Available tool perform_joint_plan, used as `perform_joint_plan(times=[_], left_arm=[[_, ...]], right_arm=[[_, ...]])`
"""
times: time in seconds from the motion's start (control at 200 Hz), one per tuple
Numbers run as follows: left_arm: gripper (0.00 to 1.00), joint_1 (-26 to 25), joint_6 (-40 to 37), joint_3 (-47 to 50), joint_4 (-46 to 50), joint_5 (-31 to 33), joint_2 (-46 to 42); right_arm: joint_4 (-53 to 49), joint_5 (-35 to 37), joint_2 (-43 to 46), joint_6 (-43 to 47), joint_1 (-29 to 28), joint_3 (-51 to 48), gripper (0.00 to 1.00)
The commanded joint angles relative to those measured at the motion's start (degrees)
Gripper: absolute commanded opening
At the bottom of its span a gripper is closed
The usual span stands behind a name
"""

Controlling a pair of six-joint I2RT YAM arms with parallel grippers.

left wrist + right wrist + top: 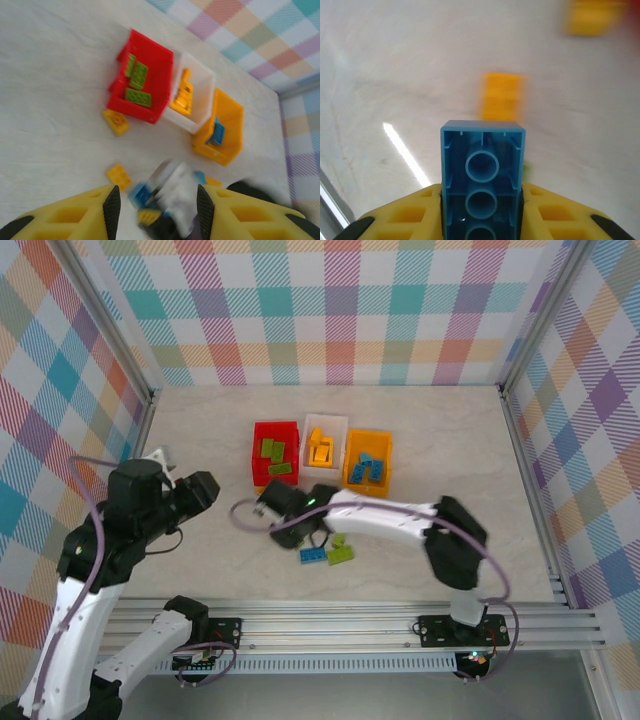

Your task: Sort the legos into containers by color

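**Overhead and wrist views, sorting in progress.** Your right gripper (481,200) is closed on a held blue brick (482,160). It pinches the brick by its long sides, with the hollow underside facing the wrist camera. From above, the right arm (385,518) reaches leftward, and its gripper hangs just near of the red bin (275,452).

Your left gripper (157,210) is partly open and holds nothing. From above it sits left of the bins, apart from them.

The three bins stand side by side, close together, at mid-table:
- The red bin, on the left, holds lime green plates (138,96).
- The white bin (326,440), in the middle, holds orange-yellow bricks (183,95).
- The orange-yellow bin (368,462), on the right, holds blue bricks (366,468).

Several pieces lie loose on the table:
- One yellow brick (116,121) lies just beside the red bin's near wall.
- A second yellow brick (119,176) lies nearer to you.
- A loose blue brick (312,556) and two lime green bricks (343,554) lie together beside the right arm.

Bare table (200,430) lies left, right and far of the bins, up to the chequered walls (330,310). The near edge ends at the aluminium rail (350,625).
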State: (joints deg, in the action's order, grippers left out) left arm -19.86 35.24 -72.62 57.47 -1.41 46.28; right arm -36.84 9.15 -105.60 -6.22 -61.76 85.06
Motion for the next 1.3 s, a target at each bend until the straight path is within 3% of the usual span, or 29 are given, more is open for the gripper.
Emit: perform_joint_plan(times=[0.0,0.18,0.38,0.545,0.715,0.935,1.155,1.295], left_arm=[[0.46,-0.59,1.66,2.84,-7.96,-14.91,5.41],[0.46,-8.6,2.84,5.92,-16.52,-18.54,18.74],[0.45,-22.24,4.09,3.92,-24.28,-7.29,27.7],[0.45,-27.99,4.12,3.21,-27.87,-2.74,32.57],[0.45,-30.49,4.14,3.19,-28.68,-0.88,34.78],[0.45,-31.1,3.78,3.05,-26.1,2.03,33.68],[0.47,-30.79,4.84,3.8,-17.7,11.64,29.49],[0.48,-28.27,6.21,4.22,-11.86,15.06,27.03]], right_arm=[[0.18,-1.26,9.12,-9.93,9.79,-4.67,0.3],[-5.32,-0.6,7.5,-16.58,22.71,-1.35,0.32],[-12.17,0.7,-4.07,-18.71,30.53,10.04,0.32],[-17.46,4.49,-11.78,-18.72,33.04,18.64,0.33],[-19.95,7.01,-15.23,-18.77,34.86,22.24,0.38],[-18.47,6.2,-13.23,-16.48,34.71,23.49,0.6],[-15.77,2.68,-4.77,-14.57,32.46,23.38,0.59],[-11.82,2.49,4.71,-14.17,30.2,17.44,0.58]])
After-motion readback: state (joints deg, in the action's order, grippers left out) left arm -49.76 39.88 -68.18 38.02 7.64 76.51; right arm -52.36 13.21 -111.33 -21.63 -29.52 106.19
